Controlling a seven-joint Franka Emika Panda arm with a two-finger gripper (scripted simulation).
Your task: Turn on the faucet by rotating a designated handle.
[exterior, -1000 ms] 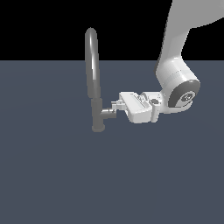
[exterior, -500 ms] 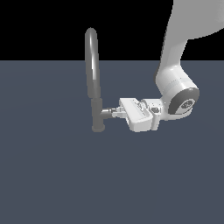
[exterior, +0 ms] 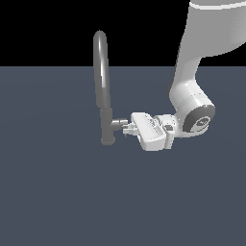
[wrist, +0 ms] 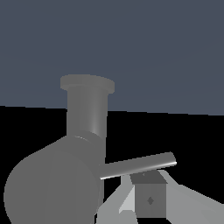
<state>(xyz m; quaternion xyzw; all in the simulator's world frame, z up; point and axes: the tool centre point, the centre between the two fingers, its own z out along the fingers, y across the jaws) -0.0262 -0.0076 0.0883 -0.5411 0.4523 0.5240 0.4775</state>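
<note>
The faucet (exterior: 102, 81) is a tall grey gooseneck standing left of centre in the exterior view. Its handle (exterior: 118, 124) is a short grey stub jutting from the base towards the exterior view's right. My gripper (exterior: 129, 129) is at the tip of that stub, its fingers close together and holding nothing. In the wrist view the stub (wrist: 52, 186) fills the near side and its thin lever pin (wrist: 138, 165) lies across, just over one fingertip (wrist: 150, 200). The faucet's base (wrist: 87, 111) stands behind.
The white arm (exterior: 192, 103) comes down from the upper part of the exterior view's right. The faucet stands on a flat dark blue-grey surface (exterior: 72, 202).
My hand has sunk a little and tilted downward at the handle's tip, and the wrist joint has dropped with it. The faucet's spout has not moved.
</note>
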